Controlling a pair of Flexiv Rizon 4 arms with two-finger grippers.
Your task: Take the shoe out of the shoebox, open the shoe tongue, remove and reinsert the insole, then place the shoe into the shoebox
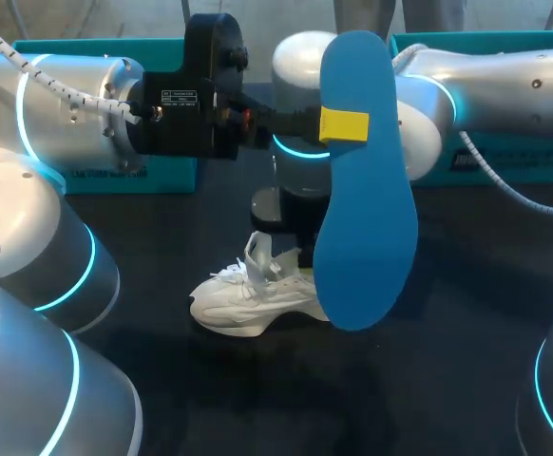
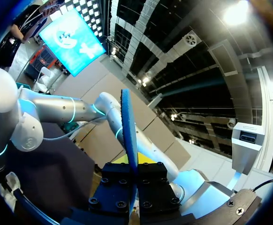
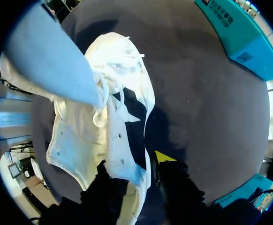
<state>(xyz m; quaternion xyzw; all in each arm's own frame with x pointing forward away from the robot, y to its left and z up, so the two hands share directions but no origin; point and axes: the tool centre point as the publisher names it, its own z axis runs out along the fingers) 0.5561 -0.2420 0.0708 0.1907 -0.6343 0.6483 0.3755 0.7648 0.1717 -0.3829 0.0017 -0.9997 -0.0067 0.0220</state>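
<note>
My left gripper [image 1: 341, 124] is clamping the flat blue foam insole [image 1: 367, 199] aloft, so removal is done. The white laced sneaker [image 1: 248, 299] is lying on the dark table [image 1: 448, 380] at my right gripper [image 3: 135, 176]; I cannot tell its grip. Reinserting and boxing are remaining.

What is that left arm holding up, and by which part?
The left gripper's jaws pinch the blue insole by one side edge, near its narrower upper end.

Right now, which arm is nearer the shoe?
Right. The right gripper is down at the shoe on the table; the left gripper is higher up, fingers shut on the insole.
</note>
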